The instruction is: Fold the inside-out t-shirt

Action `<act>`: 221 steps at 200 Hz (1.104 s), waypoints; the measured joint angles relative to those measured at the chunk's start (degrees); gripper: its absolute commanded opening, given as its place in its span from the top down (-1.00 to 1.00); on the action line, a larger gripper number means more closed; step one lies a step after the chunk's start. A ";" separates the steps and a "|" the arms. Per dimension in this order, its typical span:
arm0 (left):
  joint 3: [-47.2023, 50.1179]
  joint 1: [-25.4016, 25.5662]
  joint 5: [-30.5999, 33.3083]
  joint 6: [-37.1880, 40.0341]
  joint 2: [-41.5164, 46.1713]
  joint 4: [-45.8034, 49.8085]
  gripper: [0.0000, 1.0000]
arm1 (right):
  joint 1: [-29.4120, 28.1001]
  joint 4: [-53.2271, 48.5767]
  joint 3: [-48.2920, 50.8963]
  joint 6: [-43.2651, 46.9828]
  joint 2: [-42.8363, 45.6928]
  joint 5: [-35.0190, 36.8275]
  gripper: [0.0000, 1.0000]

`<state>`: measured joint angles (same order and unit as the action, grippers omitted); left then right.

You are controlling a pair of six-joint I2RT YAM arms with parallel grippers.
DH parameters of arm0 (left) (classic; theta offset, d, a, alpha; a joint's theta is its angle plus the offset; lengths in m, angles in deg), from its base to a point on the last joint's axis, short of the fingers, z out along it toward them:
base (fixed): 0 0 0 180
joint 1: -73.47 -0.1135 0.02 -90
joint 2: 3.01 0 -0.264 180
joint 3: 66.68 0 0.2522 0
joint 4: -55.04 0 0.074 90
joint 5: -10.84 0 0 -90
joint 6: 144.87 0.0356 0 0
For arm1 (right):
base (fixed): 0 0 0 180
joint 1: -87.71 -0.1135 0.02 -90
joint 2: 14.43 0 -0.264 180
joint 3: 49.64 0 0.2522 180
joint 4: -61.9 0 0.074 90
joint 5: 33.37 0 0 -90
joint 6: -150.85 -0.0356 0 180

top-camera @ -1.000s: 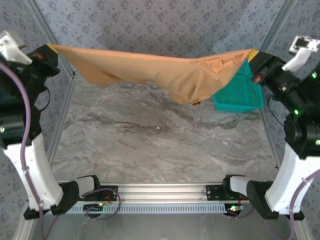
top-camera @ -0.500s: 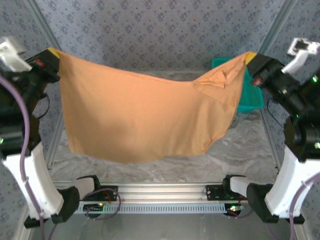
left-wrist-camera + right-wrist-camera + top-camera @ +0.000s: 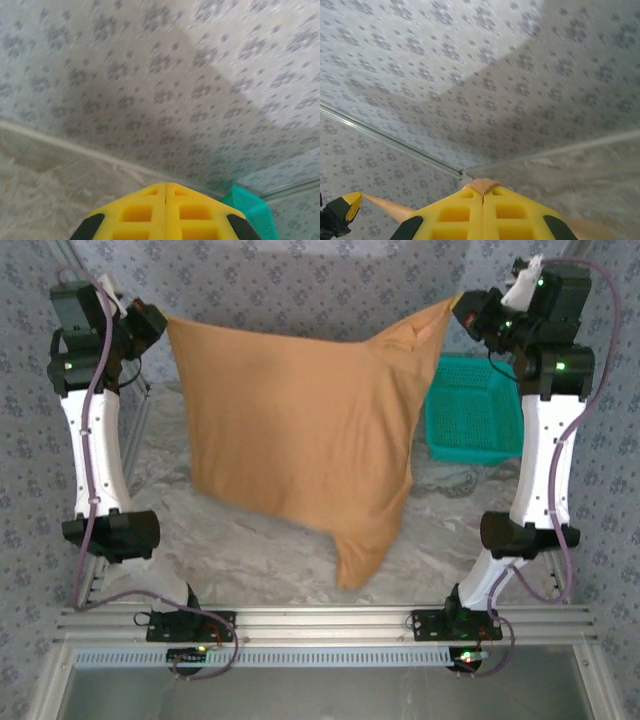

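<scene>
Tan t-shirt (image 3: 482, 185) between right pincer (image 3: 483, 195) tips

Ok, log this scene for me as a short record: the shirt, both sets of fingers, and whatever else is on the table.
t-shirt: tan, hanging spread in the air between the two raised arms
left fingers: shut, pinching the shirt's upper left corner
right fingers: shut, a bit of tan cloth showing between the tips
lowest point: one corner drooping toward the near edge of the table
basket: teal mesh, on the table at far right, beside the shirt's right edge
fold: not yet started
</scene>
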<state>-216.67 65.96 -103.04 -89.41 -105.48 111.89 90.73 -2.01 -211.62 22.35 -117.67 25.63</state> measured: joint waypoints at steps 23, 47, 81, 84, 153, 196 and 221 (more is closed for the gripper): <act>-12.98 0.00 -1.29 -0.76 -4.09 0.90 1.00 | 1.62 1.03 -6.10 -1.79 -2.19 -2.40 1.00; -17.55 0.00 -2.36 -0.96 -4.04 1.64 1.00 | 3.45 2.51 -5.05 -2.97 -0.48 -4.11 1.00; -4.22 0.00 -2.49 0.68 2.67 1.88 1.00 | 2.58 5.49 11.32 -2.21 8.74 -4.83 1.00; -1.36 0.00 -2.43 0.92 4.00 1.57 1.00 | 2.29 5.97 14.19 -2.10 10.34 -4.81 1.00; 78.62 -0.33 2.93 1.81 40.41 -4.59 1.00 | -8.46 19.78 87.97 -0.66 45.99 -1.92 1.00; 101.13 1.51 3.10 -0.13 49.46 -4.31 0.85 | -10.73 20.26 117.79 -1.46 52.19 1.42 1.00; 102.68 5.79 4.04 -1.77 48.39 -4.72 0.82 | -11.06 20.52 124.85 -2.69 56.02 2.38 1.00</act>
<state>-113.98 71.75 -98.99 -91.18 -57.09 107.17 79.67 18.51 -86.77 19.66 -61.65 28.01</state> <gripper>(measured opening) 0.094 0.066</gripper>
